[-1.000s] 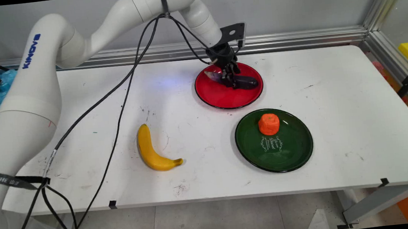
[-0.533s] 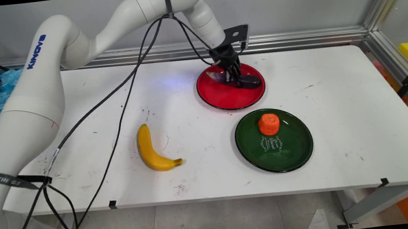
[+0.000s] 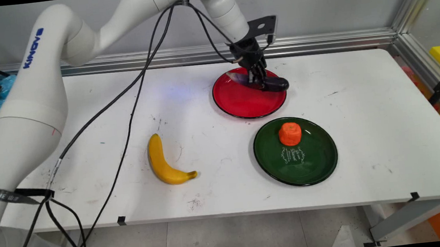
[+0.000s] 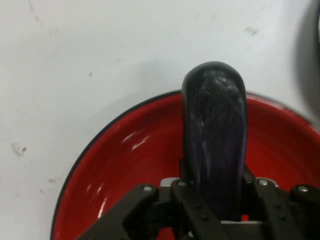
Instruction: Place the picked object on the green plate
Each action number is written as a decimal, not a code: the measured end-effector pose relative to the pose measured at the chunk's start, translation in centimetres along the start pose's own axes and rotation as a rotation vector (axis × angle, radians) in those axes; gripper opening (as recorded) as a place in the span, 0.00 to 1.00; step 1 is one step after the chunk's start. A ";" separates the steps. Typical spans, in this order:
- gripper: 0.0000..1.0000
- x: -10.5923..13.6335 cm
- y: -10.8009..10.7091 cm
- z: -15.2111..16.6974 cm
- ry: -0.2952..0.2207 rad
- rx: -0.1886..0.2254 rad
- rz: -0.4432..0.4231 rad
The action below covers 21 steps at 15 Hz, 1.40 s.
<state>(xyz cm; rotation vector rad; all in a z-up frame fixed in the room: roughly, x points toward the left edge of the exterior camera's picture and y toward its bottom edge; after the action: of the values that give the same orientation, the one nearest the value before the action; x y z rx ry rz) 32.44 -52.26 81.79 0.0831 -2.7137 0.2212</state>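
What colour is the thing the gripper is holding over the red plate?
Dark purple, almost black: an eggplant in the gripper, clearest in the hand view.

Even, bright overhead light fills the main view, and the white desk (image 3: pixel 365 125) carries only soft, short shadows under the glossy red round plate (image 3: pixel 242 103) and the dark green round plate (image 3: pixel 312 163). The curved yellow banana (image 3: pixel 163 163) throws a faint shadow beside itself. In the hand view the red plate (image 4: pixel 125 165) shows white streaks of glare on its wet-looking inner wall, and the dark purple glossy eggplant (image 4: pixel 215 135) bears pale, smeared highlights. That view looks slightly soft throughout.
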 end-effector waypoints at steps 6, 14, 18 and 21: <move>0.00 5.0 3.8 -2.0 0.053 -0.013 -0.095; 0.00 9.3 11.3 -2.0 0.092 -0.008 -0.211; 0.00 10.1 15.3 -1.3 0.096 -0.007 -0.247; 0.00 10.4 17.6 -0.5 0.100 -0.011 -0.257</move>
<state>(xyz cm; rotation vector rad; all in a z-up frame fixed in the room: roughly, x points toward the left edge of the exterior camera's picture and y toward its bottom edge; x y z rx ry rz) 21.58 -35.06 84.01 0.4043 -2.5724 0.1305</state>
